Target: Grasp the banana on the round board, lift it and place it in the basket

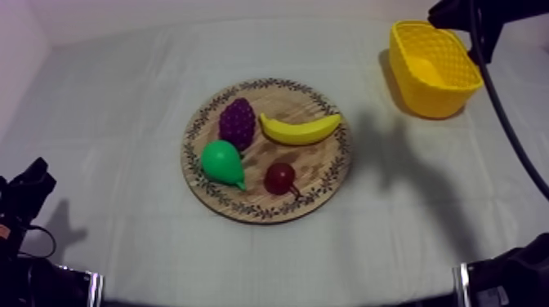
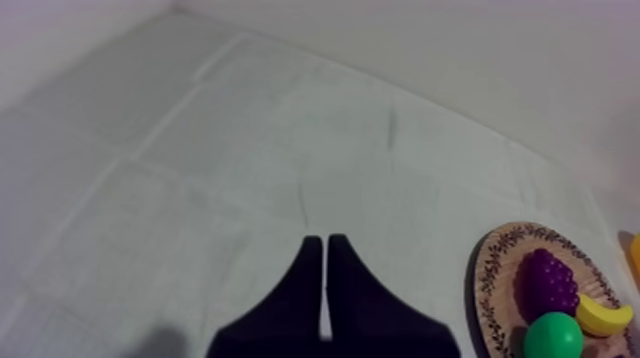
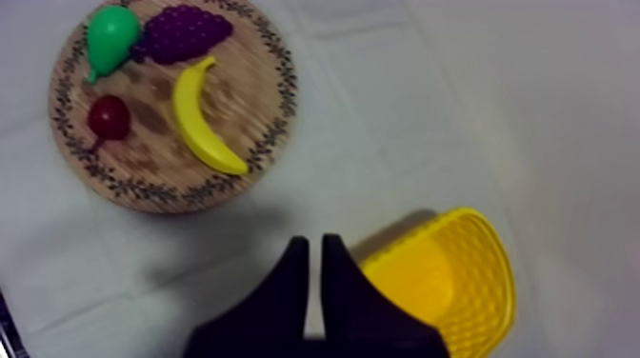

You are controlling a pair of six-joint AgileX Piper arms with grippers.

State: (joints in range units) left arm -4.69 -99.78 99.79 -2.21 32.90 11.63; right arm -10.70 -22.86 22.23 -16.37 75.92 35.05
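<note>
Location of task item: the banana (image 1: 300,130) lies on the wooden board (image 1: 270,214), not yet lifted, one tip just beside the grapes (image 1: 237,122); whether they touch cannot be determined. A pear (image 1: 222,162) and a small red fruit (image 1: 280,176) share the board.

Jaws: the right jaws are together as a narrow wedge, holding nothing, above the desk (image 1: 122,98) beside the yellow basket (image 1: 437,98). The left jaws are likewise together and hold nothing, over bare cloth to one side of the board.

Risks, as judged:
- The right jaws must part before descent; if they come down together, they would push the banana rather than grasp it.
- The grapes sit close to one tip, so a grasp taken near that end could knock them.
- The banana is curved and looks smooth; a grip away from its middle may let it swing or slip.
- The right arm (image 1: 457,12) works close to the basket, which looks light and could be knocked or tipped.

Containers: the basket stands upright, well apart from the board, and appears empty.
</note>
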